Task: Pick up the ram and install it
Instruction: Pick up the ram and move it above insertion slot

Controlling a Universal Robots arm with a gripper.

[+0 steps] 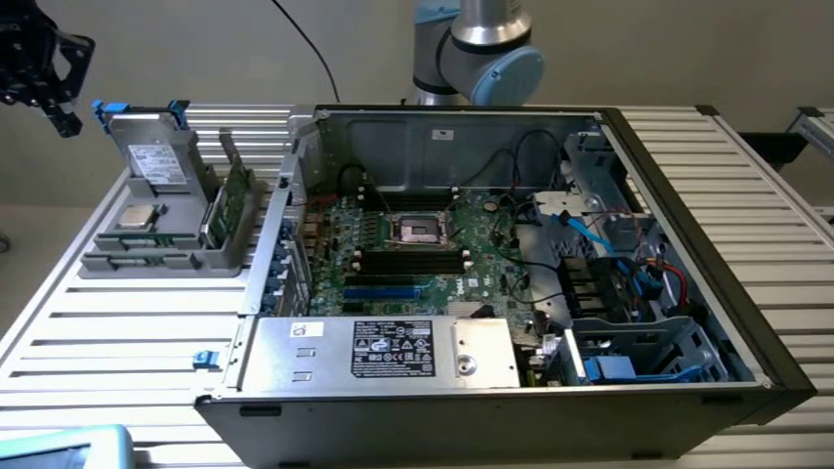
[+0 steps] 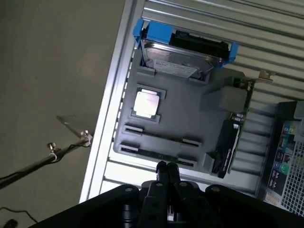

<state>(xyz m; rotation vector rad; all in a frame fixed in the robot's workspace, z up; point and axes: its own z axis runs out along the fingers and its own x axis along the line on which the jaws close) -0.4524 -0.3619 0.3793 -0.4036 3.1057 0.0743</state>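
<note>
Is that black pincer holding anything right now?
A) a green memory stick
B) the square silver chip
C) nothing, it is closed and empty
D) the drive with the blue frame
C: the pincer has its fingertips pressed together with nothing between them, above the grey tray, where the silver processor chip lies in its recess.

The grey plastic tray (image 2: 190, 118) is matt, the square silver processor chip (image 2: 145, 103) glossy metal, the slatted metal table (image 1: 117, 332) smooth, the black gripper (image 2: 166, 166) matt.
</note>
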